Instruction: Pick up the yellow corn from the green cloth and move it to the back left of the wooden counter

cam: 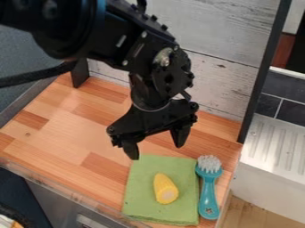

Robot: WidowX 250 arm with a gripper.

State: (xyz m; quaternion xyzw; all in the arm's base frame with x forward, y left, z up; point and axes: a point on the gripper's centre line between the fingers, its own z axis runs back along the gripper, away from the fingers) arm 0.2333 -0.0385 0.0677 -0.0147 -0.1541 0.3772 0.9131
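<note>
I'm looking across the scene now — and there's no writing, label, brand, number or sign I can read; nothing legible to call out here.

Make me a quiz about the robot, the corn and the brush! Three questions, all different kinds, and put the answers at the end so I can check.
1. Pick one. What lies on the green cloth?
A) a spoon
B) the yellow corn
C) a cup

2. True or false? The pincer has its two fingers spread apart.

3. Fill in the missing colour: the brush has a ____ handle.

Key: 1. B; 2. true; 3. teal (blue-green).
</note>
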